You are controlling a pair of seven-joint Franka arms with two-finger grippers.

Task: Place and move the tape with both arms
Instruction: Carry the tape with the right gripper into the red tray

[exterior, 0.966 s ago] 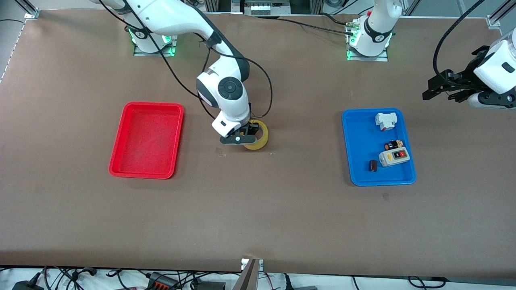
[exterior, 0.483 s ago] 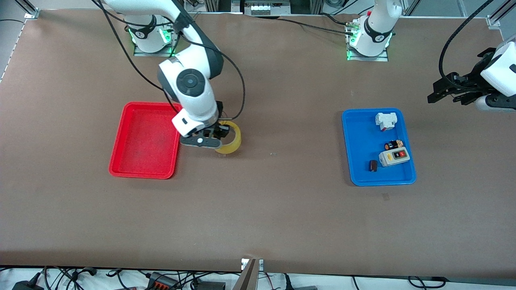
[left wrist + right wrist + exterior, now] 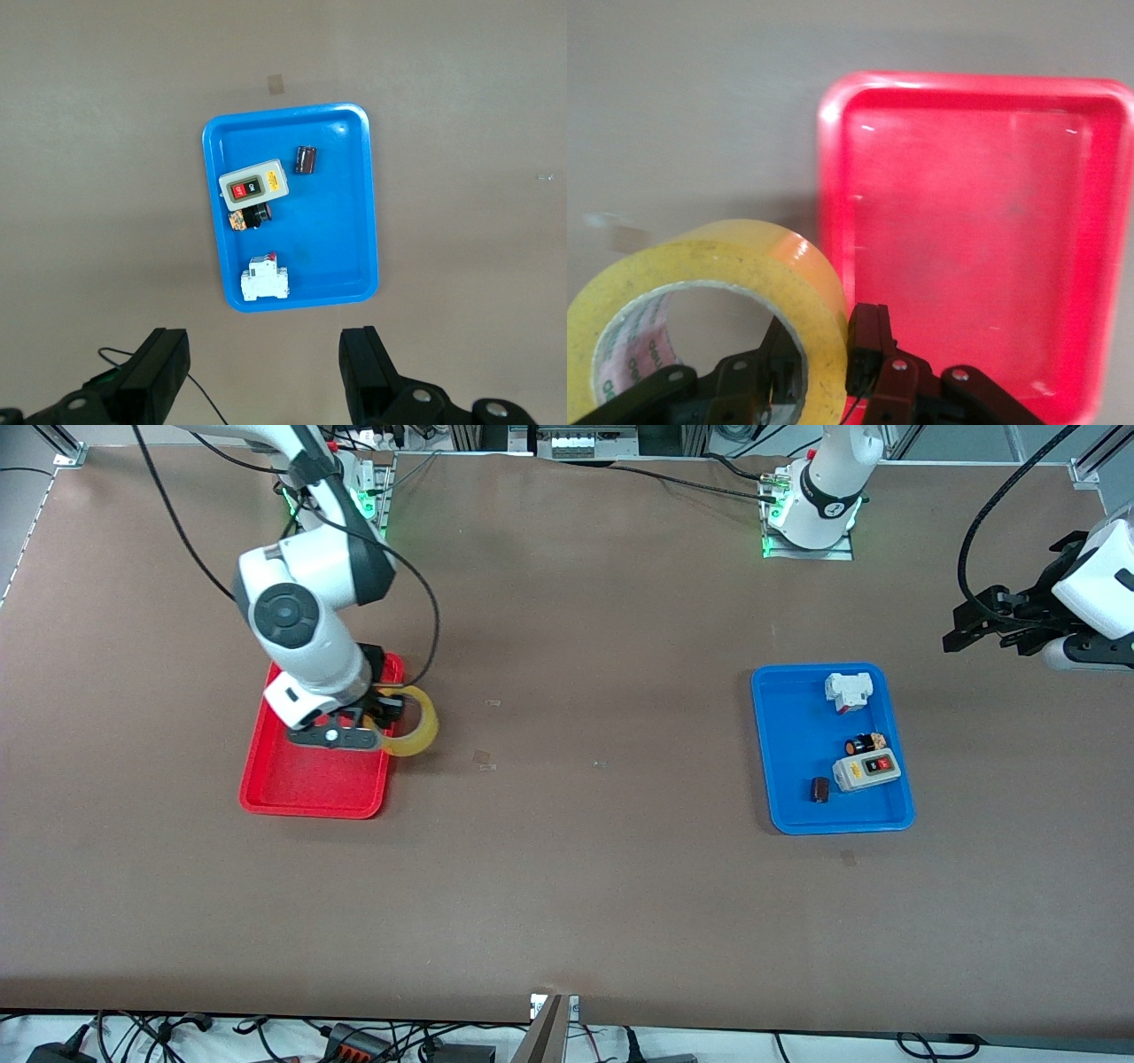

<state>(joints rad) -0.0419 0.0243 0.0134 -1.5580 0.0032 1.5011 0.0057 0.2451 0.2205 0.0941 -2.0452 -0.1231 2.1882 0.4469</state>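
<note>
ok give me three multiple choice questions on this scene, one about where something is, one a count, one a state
1. Where is the tape?
A. in the blue tray
B. held up over the red tray's edge
C. lying on the table by the left arm's base

2. How many items lie in the blue tray?
A. two
B. four
C. six

3. How do the grippers stand?
A. both open
B. both shut on tape
C. right shut on the tape, left open

Answers:
1 B, the right gripper holds the tape at the rim of the red tray.
2 B, a white part, a small dark-and-orange piece, a grey switch box and a dark cylinder.
3 C, the left gripper shows spread fingers and holds nothing.
</note>
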